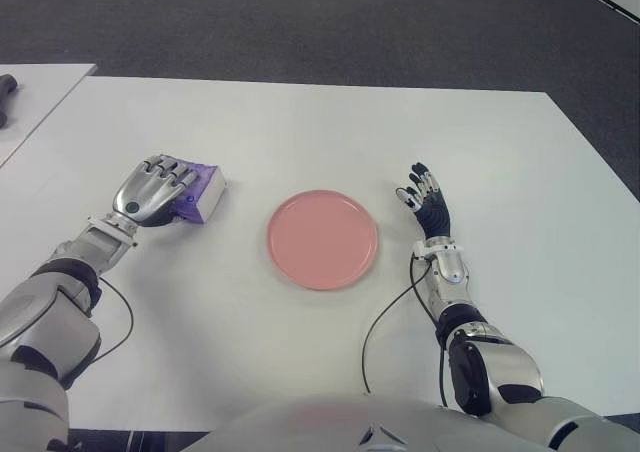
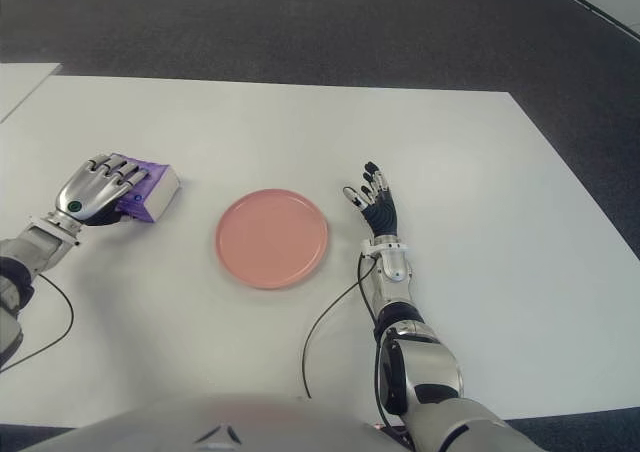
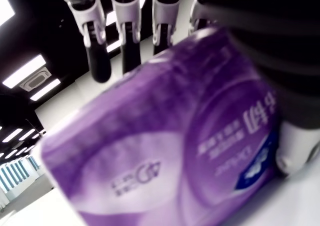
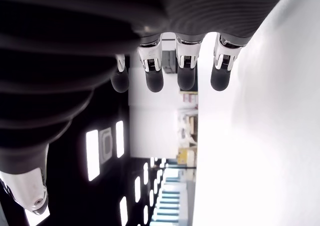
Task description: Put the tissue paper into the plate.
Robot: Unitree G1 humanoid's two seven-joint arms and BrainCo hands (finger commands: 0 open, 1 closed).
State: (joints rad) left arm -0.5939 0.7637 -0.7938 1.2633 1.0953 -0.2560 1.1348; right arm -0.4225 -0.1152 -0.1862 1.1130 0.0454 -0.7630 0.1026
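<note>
A purple tissue pack [image 1: 207, 193] lies on the white table [image 1: 320, 132], left of the pink plate [image 1: 322, 239]. My left hand [image 1: 160, 188] covers the pack from its left side, fingers curled over its top. In the left wrist view the pack [image 3: 165, 136] fills the picture, with the fingers [image 3: 127, 41] wrapped over its far edge. The plate holds nothing. My right hand [image 1: 424, 198] shows to the right of the plate with its fingers [image 4: 185, 71] straight and holding nothing.
A second white table [image 1: 40, 97] stands at the far left with a dark object [image 1: 7, 88] on it. A black cable [image 1: 385, 322] loops on the table near my right forearm. Dark carpet [image 1: 300, 22] lies beyond the far edge.
</note>
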